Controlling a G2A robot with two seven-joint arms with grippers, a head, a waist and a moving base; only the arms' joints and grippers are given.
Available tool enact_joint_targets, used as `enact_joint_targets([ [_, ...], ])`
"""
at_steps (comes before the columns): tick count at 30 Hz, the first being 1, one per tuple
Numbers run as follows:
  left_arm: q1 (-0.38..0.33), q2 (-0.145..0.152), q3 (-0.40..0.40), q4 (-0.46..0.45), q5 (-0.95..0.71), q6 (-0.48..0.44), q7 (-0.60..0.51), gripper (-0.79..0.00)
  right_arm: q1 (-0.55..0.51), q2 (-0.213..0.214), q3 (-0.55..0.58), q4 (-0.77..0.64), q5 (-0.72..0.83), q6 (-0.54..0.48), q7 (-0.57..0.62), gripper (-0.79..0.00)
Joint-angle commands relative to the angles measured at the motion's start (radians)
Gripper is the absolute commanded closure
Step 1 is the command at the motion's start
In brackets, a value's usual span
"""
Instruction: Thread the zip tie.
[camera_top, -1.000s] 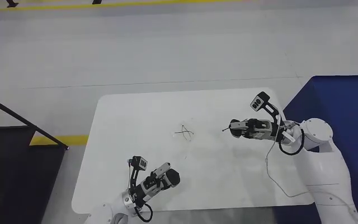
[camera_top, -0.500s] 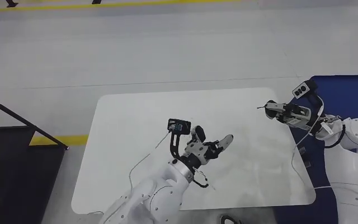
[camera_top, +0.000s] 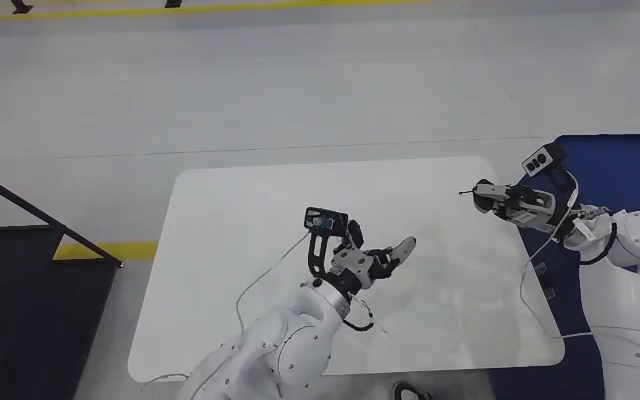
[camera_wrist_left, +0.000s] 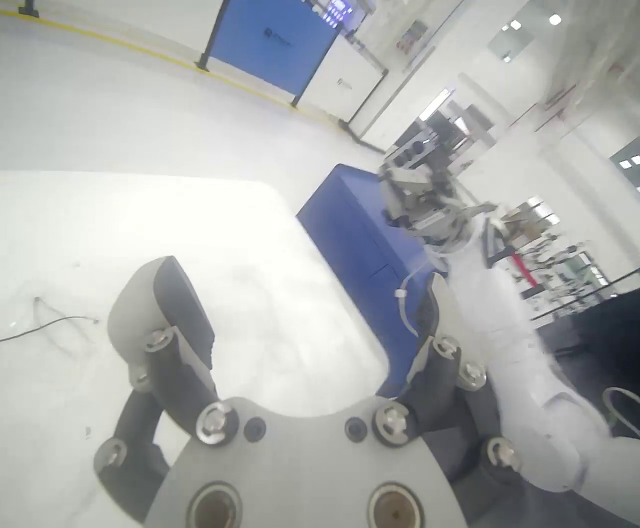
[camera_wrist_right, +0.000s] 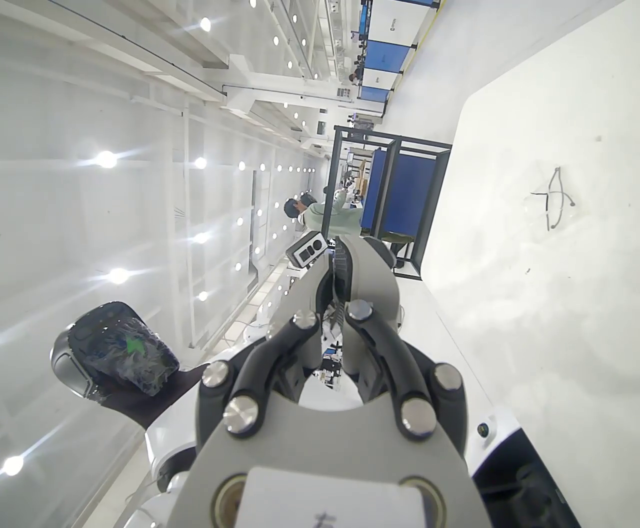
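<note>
Zip tie (camera_wrist_right: 550, 200) loose on tabletop (camera_top: 230, 300) beside wide-spread, empty left end effector (camera_wrist_left: 297, 277); well apart, right end effector (camera_wrist_right: 342, 250) pinched closed.

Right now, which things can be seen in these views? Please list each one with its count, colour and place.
table: one, white, under both arms.
zip tie: thin dark and grey strands crossing, count unclear, flat on the table.
blue box: one, blue, beside the table near the right arm.
black rail: one, black, on the floor at the table's other side.
yellow line: yellow, on the floor.
left gripper: open, above the table's middle.
right gripper: shut, near the table corner by the blue box.
</note>
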Motion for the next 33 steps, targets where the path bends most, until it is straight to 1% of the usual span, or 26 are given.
enact_joint_targets([
  [1,-0.136,-0.03,-0.007,0.069,-0.051,0.091,-0.152,-0.785,0.0,0.0,0.0,0.0,0.0,0.0,0.0,0.0],
  [2,-0.213,-0.045,-0.012,0.118,-0.063,0.158,-0.205,-0.785,0.0,0.0,0.0,0.0,0.0,0.0,0.0,0.0],
  [5,-0.424,-0.098,-0.022,0.275,-0.227,0.277,-0.398,-0.785,0.0,0.0,0.0,0.0,0.0,0.0,0.0,0.0],
  [7,-0.536,-0.126,-0.015,0.403,-0.332,0.304,-0.522,-0.785,0.0,0.0,0.0,0.0,0.0,0.0,0.0,0.0],
  [9,-0.632,-0.151,0.015,0.546,-0.389,0.391,-0.645,-0.785,0.0,0.0,0.0,0.0,0.0,0.0,0.0,0.0],
  [20,-0.632,-0.151,0.015,0.546,-0.389,0.391,-0.645,-0.785,0.0,0.0,0.0,0.0,0.0,0.0,0.0,0.0],
  [21,-0.619,-0.151,0.023,0.567,-0.395,0.391,-0.657,-0.785,0.0,0.0,0.0,0.0,0.0,0.0,0.0,0.0],
  [22,-0.617,-0.153,0.032,0.599,-0.416,0.394,-0.701,-0.785,0.0,0.0,0.0,0.0,0.0,0.0,0.0,0.0],
  [23,-0.637,-0.161,0.03,0.675,-0.483,0.374,-0.739,-0.785,0.0,0.0,0.0,0.0,0.0,0.0,0.0,0.0],
  [25,-0.669,-0.181,0.024,0.766,-0.574,0.362,-0.752,-0.785,0.0,0.0,0.0,0.0,0.0,0.0,0.0,0.0],
  [26,-0.689,-0.192,0.04,0.817,-0.592,0.364,-0.75,-0.785,0.0,0.0,0.0,0.0,0.0,0.0,0.0,0.0],
  [29,-0.747,-0.236,0.119,0.944,-0.621,0.416,-0.697,-0.785,0.0,0.0,0.0,0.0,0.0,0.0,0.0,0.0],
  [30,-0.761,-0.251,0.138,0.974,-0.654,0.411,-0.702,-0.665,0.0,0.0,0.0,0.0,0.0,0.0,0.0,0.0],
  [31,-0.778,-0.264,0.158,1.002,-0.671,0.405,-0.708,-0.483,0.0,0.0,0.0,0.0,0.0,0.0,0.0,0.0],
  [32,-0.793,-0.276,0.176,1.032,-0.674,0.412,-0.701,-0.366,0.0,0.0,0.0,0.0,0.0,0.0,0.0,0.0],
  [33,-0.804,-0.288,0.19,1.058,-0.68,0.426,-0.688,-0.32,0.0,0.0,0.0,0.0,0.0,0.0,0.0,0.0],
])
